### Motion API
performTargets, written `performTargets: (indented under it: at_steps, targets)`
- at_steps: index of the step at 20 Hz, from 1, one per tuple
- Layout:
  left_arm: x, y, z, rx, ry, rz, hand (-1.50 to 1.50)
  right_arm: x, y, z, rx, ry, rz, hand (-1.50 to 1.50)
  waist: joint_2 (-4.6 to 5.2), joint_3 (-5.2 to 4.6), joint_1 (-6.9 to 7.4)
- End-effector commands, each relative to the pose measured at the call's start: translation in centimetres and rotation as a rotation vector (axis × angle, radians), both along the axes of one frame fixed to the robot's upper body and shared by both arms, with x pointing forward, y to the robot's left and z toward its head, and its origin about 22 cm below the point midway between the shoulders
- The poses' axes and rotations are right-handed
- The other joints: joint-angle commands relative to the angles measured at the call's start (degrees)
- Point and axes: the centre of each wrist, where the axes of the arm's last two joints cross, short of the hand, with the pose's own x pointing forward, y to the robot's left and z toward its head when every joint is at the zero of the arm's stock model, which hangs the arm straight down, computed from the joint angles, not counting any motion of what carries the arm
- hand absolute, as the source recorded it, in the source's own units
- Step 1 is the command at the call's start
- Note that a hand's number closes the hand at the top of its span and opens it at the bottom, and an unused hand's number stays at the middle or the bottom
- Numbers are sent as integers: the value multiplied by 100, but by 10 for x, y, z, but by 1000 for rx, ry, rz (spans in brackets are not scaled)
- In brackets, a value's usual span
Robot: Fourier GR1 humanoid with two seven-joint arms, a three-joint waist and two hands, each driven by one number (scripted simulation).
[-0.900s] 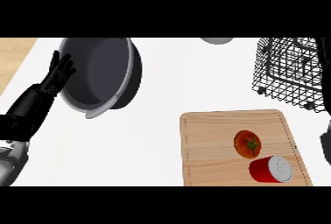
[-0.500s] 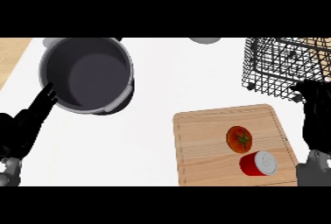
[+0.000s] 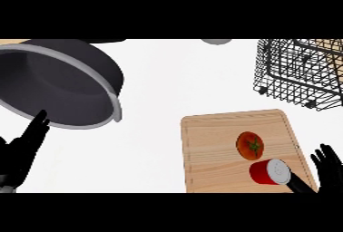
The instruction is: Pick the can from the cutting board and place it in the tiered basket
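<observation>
Standing upright near the lower right corner of the wooden cutting board, the red can shows its pale round top toward the upper right, and just above and left of it on the same board sits a tomato, close to the can, though I cannot tell whether the two touch. The right hand comes in at the lower right edge, its fingers spread apart and straight, with one dark finger reaching across the board's edge to the can's lower right side; the fingers are not curled round the can. The left hand shows at the lower left edge, open, fingers straight and pointing up, just below the rim of a large dark pot that is tipped over. The black wire tiered basket stands at the upper right, well apart from the can and beyond the board's far edge.
</observation>
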Motion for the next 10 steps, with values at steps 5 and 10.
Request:
performTargets:
  at_steps: [5, 10]
  targets:
    - [-1, 0, -20, -18, 47, 21, 0, -57, 9, 38, -100, 407, 244, -150, -7, -37, 34]
    - [-1, 8, -14, -16, 46, -19, 0, -24, 16, 107, -127, 467, 338, -150, -15, -16, 181]
